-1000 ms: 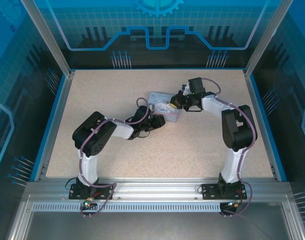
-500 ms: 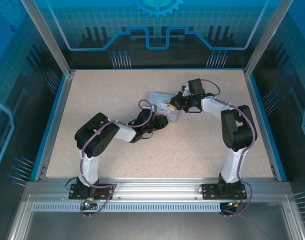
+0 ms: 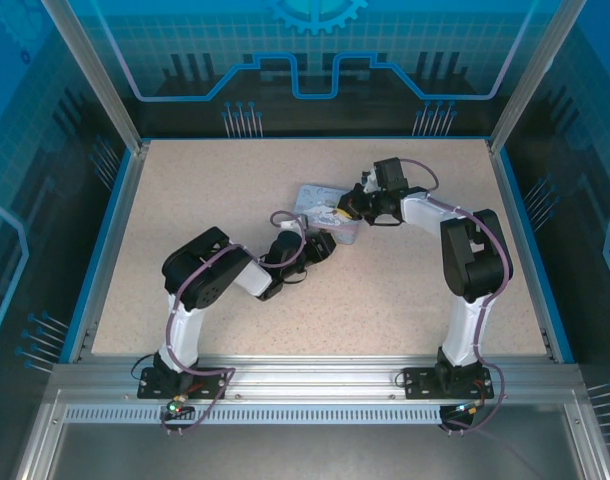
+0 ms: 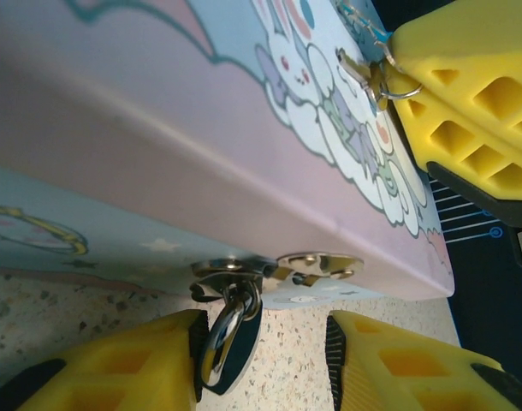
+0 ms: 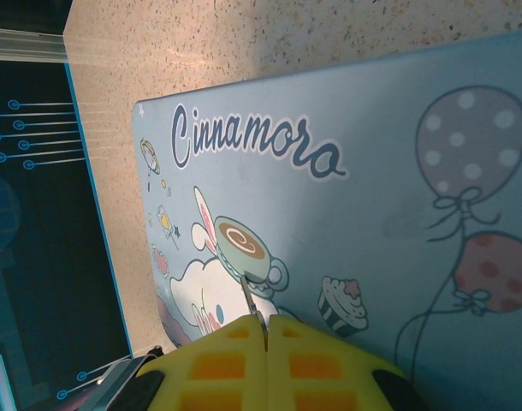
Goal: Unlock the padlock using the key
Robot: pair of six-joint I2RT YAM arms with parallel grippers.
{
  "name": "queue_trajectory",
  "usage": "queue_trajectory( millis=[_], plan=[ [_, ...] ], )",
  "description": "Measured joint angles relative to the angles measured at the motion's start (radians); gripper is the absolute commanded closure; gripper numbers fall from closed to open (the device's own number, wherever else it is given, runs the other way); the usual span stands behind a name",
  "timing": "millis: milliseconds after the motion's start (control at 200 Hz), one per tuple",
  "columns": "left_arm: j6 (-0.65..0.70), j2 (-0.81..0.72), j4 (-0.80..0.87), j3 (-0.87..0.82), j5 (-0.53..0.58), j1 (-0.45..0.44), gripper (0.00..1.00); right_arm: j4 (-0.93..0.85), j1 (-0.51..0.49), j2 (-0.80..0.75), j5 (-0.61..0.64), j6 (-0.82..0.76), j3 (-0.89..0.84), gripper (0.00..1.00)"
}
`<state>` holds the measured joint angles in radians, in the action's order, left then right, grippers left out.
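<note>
The left pincer (image 4: 263, 347) stands half open astride the padlock (image 4: 229, 338) hanging at the hasp (image 4: 319, 264) of the tin (image 4: 158, 128), seemingly ungripped, so it may swing aside when the right pincer (image 5: 265, 336), clamped on the key (image 5: 253, 306) over the lid, probes.

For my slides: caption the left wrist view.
The padlock hangs from the hasp of the tin, inside the open left end effector; the right end effector holds the key over the lid.

The left arm (image 3: 200, 280) folds low and reaches to the right, the left gripper (image 3: 321, 246) with its yellow fingers (image 4: 115, 368) parted, while the right arm (image 3: 472, 262) arches leftward, the right gripper (image 3: 347, 208) pressed closed, pads (image 5: 329, 364) meeting.
</note>
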<state>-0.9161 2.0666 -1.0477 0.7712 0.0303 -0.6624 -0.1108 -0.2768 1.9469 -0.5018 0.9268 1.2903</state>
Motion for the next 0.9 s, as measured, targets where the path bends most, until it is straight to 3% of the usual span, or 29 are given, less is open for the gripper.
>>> queue_trajectory(
  millis=[265,510,900],
  plan=[
    [-0.002,0.002,0.039,0.027,0.054,-0.019,0.56,0.002,-0.004,0.004,0.000,0.000,0.005,1.00],
    [-0.001,0.008,0.060,0.040,0.130,-0.043,0.62,0.007,-0.006,0.006,-0.003,0.000,0.006,1.00],
    [-0.002,0.021,0.051,0.040,0.157,-0.048,0.73,0.007,-0.006,0.007,-0.003,0.000,0.006,1.00]
  ],
)
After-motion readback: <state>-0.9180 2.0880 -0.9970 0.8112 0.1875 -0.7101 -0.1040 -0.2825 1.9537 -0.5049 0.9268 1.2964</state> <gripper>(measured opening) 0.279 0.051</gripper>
